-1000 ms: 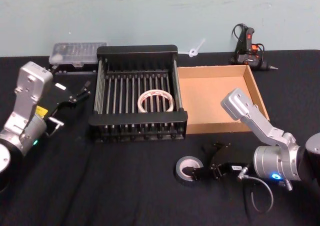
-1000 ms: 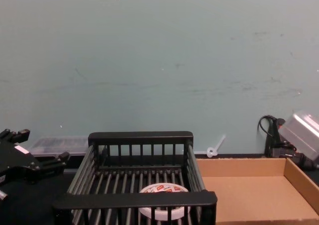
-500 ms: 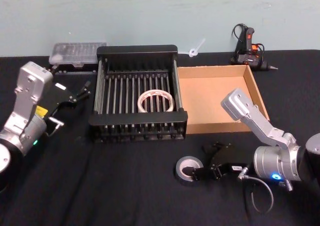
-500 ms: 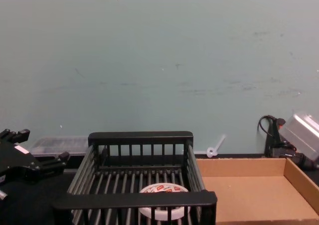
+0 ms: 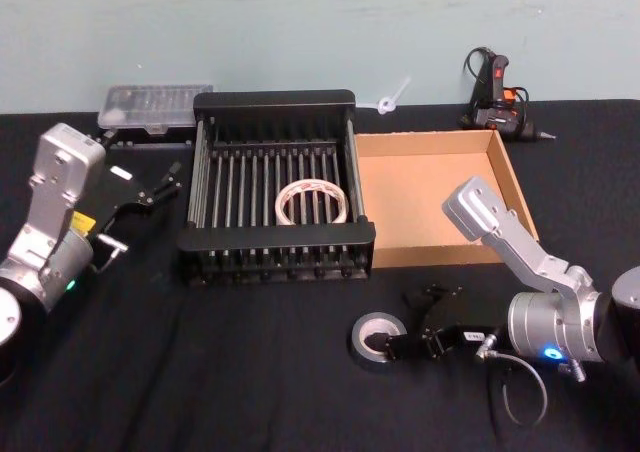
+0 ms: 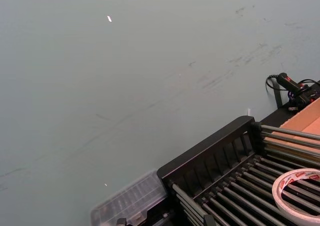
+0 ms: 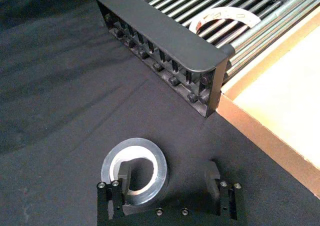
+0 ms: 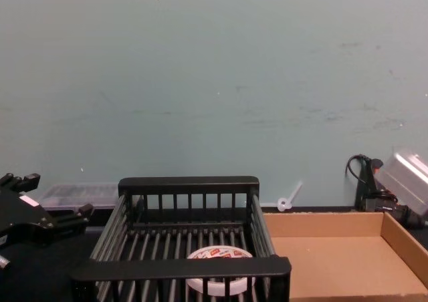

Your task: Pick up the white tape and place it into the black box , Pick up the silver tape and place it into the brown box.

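The flat white roll of tape (image 5: 312,202) lies in the black slatted crate (image 5: 275,106). We now address the dull grey-silver tape roll (image 7: 134,170), flat on the table before the shallow brown cardboard box (image 5: 510,187). The right gripper (image 7: 170,178) stands spread, one finger (image 7: 124,175) in the core. We close squarely on the wall, then lift vertically. The left gripper (image 5: 150,192) idles left of the crate; it is open.

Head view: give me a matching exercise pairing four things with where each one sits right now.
Things:
1. flat white roll of tape
2. dull grey-silver tape roll
3. clear plastic case
4. shallow brown cardboard box

Places:
A. behind the crate's left corner
B. inside the black slatted crate
C. right of the crate
D. on the black cloth, at the open right gripper

Pairs: 1-B, 2-D, 3-A, 4-C
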`<act>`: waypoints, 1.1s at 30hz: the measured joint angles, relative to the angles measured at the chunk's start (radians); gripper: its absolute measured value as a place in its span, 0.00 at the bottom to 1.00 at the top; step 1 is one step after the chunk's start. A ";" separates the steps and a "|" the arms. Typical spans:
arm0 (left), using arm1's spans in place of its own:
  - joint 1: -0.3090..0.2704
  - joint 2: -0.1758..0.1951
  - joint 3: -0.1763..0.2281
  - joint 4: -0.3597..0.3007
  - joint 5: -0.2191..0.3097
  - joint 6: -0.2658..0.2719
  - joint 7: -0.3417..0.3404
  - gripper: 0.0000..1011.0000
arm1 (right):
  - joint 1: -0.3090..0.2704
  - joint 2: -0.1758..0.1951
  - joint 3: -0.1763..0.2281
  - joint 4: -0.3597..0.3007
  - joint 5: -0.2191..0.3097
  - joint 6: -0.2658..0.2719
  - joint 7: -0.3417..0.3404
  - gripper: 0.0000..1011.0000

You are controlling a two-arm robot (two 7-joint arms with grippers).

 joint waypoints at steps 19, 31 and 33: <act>0.000 0.000 0.000 0.000 0.000 0.000 0.000 0.99 | 0.000 0.000 0.000 0.000 0.001 0.000 0.000 0.44; 0.000 0.000 0.000 0.000 0.000 0.000 0.000 0.99 | 0.000 0.000 0.000 0.000 0.001 0.000 0.000 0.17; 0.000 0.000 0.000 0.000 0.000 0.000 0.000 0.99 | 0.000 0.000 0.000 0.000 0.001 0.000 0.000 0.17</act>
